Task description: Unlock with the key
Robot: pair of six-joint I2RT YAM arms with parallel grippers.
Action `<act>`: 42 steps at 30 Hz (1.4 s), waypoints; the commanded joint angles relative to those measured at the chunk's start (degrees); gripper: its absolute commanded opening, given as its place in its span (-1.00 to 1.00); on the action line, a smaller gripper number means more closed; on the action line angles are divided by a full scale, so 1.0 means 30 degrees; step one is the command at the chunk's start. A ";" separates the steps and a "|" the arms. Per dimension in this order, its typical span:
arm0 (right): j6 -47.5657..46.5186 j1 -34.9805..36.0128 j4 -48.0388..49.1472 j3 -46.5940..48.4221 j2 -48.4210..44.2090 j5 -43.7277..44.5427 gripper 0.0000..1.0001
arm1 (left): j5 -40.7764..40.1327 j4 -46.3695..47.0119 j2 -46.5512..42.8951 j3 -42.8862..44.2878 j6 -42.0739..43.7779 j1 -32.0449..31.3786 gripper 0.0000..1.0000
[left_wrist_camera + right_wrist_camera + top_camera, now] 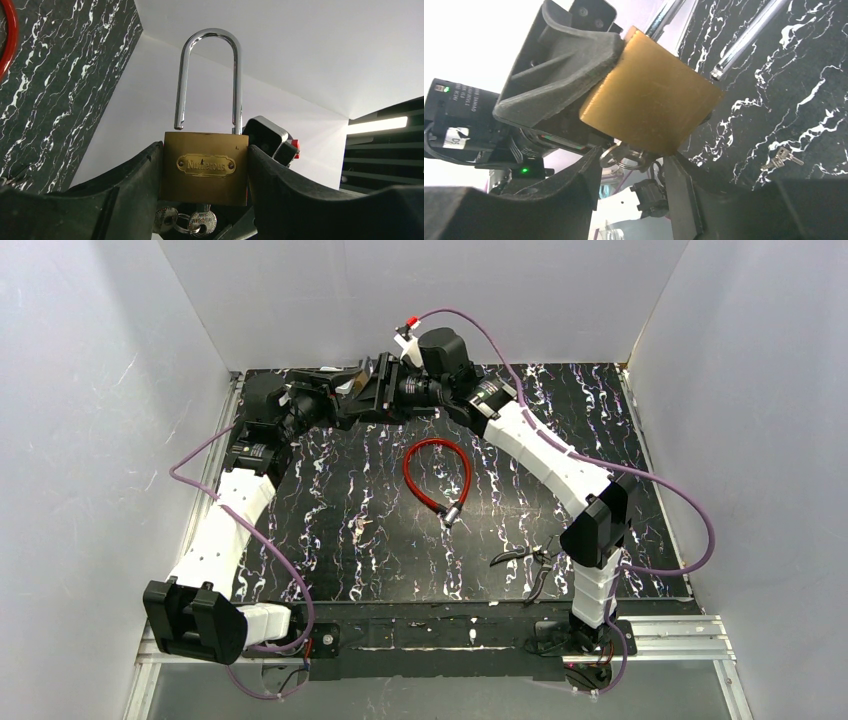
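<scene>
Table [330, 530]: black slab with white veining, walled in by pale panels.
Arms: left arm [225, 530] and right arm [545, 455] both reach to the far edge, where their wrists meet above the table.
Red cable [437, 472]: a closed loop lying flat at mid-table, well apart from both grippers.
Pliers [525, 560]: on the table near the right arm's base, handles spread.
Left gripper [205, 149]: clamped on the padlock – one finger pressed to each narrow side of the brass body.
Right gripper [631, 170]: fingers apart, just under the padlock's keyway end; the key bunch hangs between them, and contact cannot be told.
Padlock [649, 102]: held in the air at the far edge, nameplate towards the left wrist.
Shackle [210, 34]: long and chromed – one leg in the body, the other leg's end just clear of it.
Key [202, 220]: in the underside of the body, with a ring and further keys beside it.
Loose keys [781, 156]: a small pair on the table.
</scene>
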 commanded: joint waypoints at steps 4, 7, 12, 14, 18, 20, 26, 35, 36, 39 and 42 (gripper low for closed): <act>-0.2029 -0.0898 -0.0273 -0.0076 -0.1004 0.0821 0.18 | 0.2276 0.1833 -0.1196 0.0501 -0.0367 -0.0468 -1.00; -0.2706 -0.0974 -0.0047 -0.0347 -0.1434 0.0625 0.24 | 0.2250 0.1800 -0.1154 0.0500 -0.0357 -0.0461 -1.00; -0.2816 -0.1175 0.1921 -0.1474 -0.2303 -0.0215 0.36 | 0.2203 0.1710 -0.1092 0.0569 -0.0302 -0.0468 -1.00; -0.3133 -0.1212 0.1464 -0.1322 -0.2392 0.0120 0.38 | 0.2186 0.1681 -0.1055 0.0558 -0.0308 -0.0476 -1.00; -0.3668 -0.1242 0.0413 -0.0678 -0.2260 0.0648 0.39 | 0.2187 0.1634 -0.1063 0.0564 -0.0267 -0.0475 -1.00; -0.3696 -0.1256 0.0410 -0.0507 -0.2223 0.0758 0.40 | 0.2188 0.1563 -0.1091 0.0543 -0.0255 -0.0472 -1.00; -0.3568 -0.1198 0.0301 0.0112 -0.2091 0.1518 0.52 | 0.2170 0.1496 -0.1019 0.0645 -0.0183 -0.0476 -1.00; -0.3858 -0.0836 -0.0035 0.1599 -0.1567 0.2169 0.57 | 0.2158 0.1484 -0.0903 0.0733 -0.0120 -0.0476 -1.00; -0.3924 -0.0810 0.0011 0.1604 -0.1535 0.2221 0.57 | 0.2158 0.1472 -0.0862 0.0765 -0.0131 -0.0476 -1.00; -0.3995 -0.0775 0.0085 0.1625 -0.1341 0.2265 0.57 | 0.2157 0.1498 -0.0795 0.0792 -0.0110 -0.0476 -1.00; -0.3979 -0.0712 0.0020 0.1817 -0.1057 0.2197 0.57 | 0.2141 0.1480 -0.0770 0.0825 -0.0098 -0.0475 -1.00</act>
